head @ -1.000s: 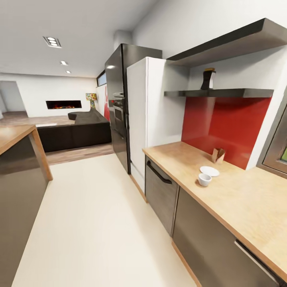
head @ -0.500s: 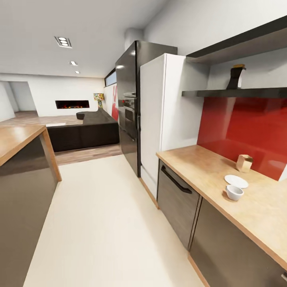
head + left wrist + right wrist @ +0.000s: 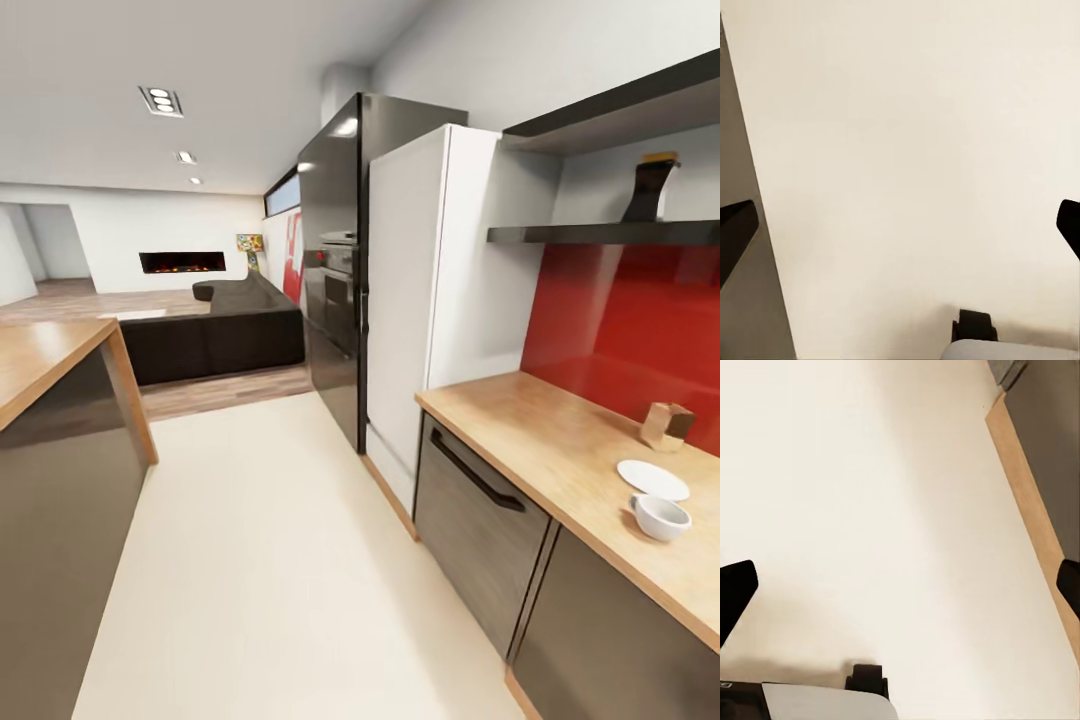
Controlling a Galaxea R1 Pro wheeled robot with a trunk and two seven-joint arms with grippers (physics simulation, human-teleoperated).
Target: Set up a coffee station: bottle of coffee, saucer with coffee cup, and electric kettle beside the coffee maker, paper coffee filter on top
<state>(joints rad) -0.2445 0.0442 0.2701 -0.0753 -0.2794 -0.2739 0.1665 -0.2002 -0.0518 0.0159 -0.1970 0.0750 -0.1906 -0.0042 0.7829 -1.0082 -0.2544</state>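
The kitchen countertop [image 3: 560,440] runs along the right. Near its front edge sits the white saucer [image 3: 652,478], with the white coffee cup [image 3: 661,517] beside it on the worktop, not on it. The bottle of coffee [image 3: 650,188], dark with a yellow cap, stands on the dark kitchen shelf [image 3: 590,234] above the red backsplash. A small tan piece [image 3: 667,425] stands by the backsplash; I cannot tell whether it is the paper coffee filter. The coffee maker and electric kettle are out of view. My left gripper [image 3: 900,225] and right gripper [image 3: 900,589] hang open over the pale floor.
A white fridge [image 3: 425,290] and a tall black oven unit [image 3: 335,260] stand past the counter's end. A wooden-topped island [image 3: 45,365] is at the left. The cream floor [image 3: 260,560] between them leads to a dark sofa [image 3: 215,335].
The camera has swung left and moved on, so the counter, saucer, cup and shelf bottle slide toward the picture's right edge. The things themselves have not moved.
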